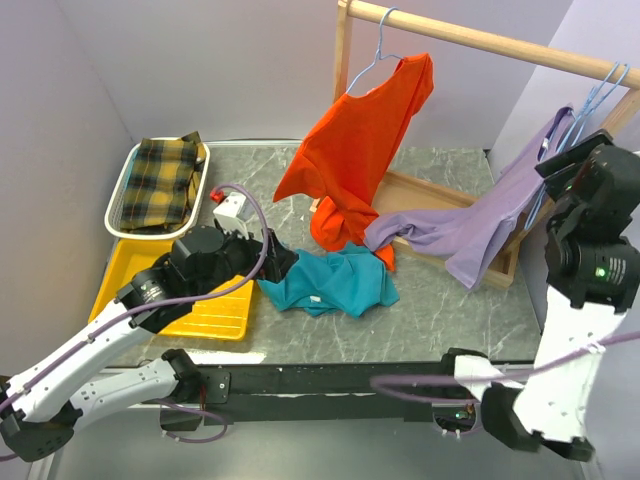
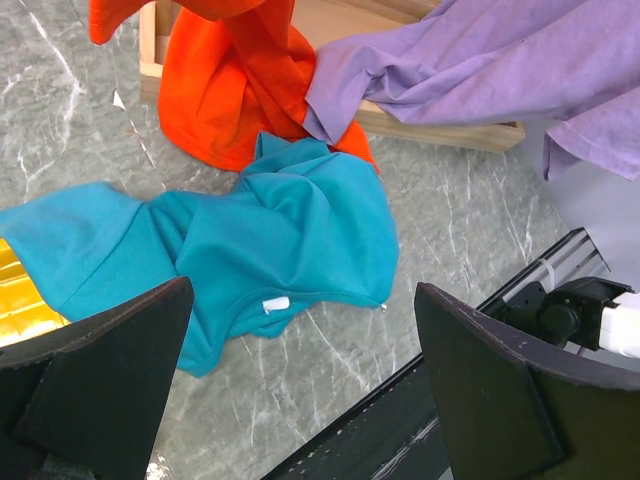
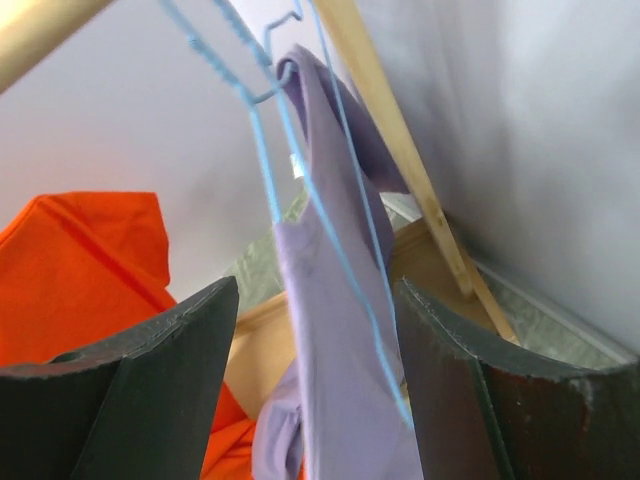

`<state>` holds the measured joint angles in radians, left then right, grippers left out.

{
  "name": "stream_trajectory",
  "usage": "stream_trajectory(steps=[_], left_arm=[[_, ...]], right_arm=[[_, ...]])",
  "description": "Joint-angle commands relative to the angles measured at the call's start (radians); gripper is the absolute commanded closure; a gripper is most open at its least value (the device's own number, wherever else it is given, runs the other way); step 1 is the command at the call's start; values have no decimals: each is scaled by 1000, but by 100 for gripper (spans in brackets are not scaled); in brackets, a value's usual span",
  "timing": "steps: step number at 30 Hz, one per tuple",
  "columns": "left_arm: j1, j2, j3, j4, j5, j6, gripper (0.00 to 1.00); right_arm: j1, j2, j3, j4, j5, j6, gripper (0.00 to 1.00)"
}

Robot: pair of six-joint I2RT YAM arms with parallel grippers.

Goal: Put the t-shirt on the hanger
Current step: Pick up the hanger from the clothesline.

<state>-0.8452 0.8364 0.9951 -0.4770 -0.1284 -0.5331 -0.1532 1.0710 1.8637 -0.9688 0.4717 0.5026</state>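
The teal t-shirt (image 1: 330,282) lies crumpled on the marble table, its collar label (image 2: 276,303) facing the near edge. My left gripper (image 2: 303,292) hovers over the shirt's near hem, open wide and holding nothing; from above it shows at the shirt's left end (image 1: 280,262). My right gripper (image 1: 558,158) is raised at the right end of the wooden rod (image 1: 480,40). It stands open (image 3: 315,290) around the hanging lilac shirt (image 3: 330,340). A thin pale-blue wire hanger (image 3: 350,230) runs down in front of that shirt, between the fingers. Neither finger visibly presses it.
An orange shirt (image 1: 360,150) hangs on its own hanger at the rod's left end, its hem touching the teal shirt. The rack's wooden base frame (image 1: 500,270) lies behind. A yellow tray (image 1: 215,315) and a basket with plaid cloth (image 1: 160,182) stand at left.
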Motion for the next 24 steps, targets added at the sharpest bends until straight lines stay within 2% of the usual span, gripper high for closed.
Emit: stream_trajectory(steps=[1,3,7,15,24], left_arm=[[14,-22,11,9,4,35,1],[18,-26,5,6,-4,39,1],[44,-25,-4,11,12,50,1],[107,-7,-19,28,76,56,1],[141,20,-21,37,96,61,1]], right_arm=[[-204,38,3,44,-347,-10,29],[-271,44,-14,61,-459,-9,30],[-362,49,-31,79,-505,-12,30],[-367,56,-109,127,-455,-6,30],[-367,107,-81,154,-404,7,33]])
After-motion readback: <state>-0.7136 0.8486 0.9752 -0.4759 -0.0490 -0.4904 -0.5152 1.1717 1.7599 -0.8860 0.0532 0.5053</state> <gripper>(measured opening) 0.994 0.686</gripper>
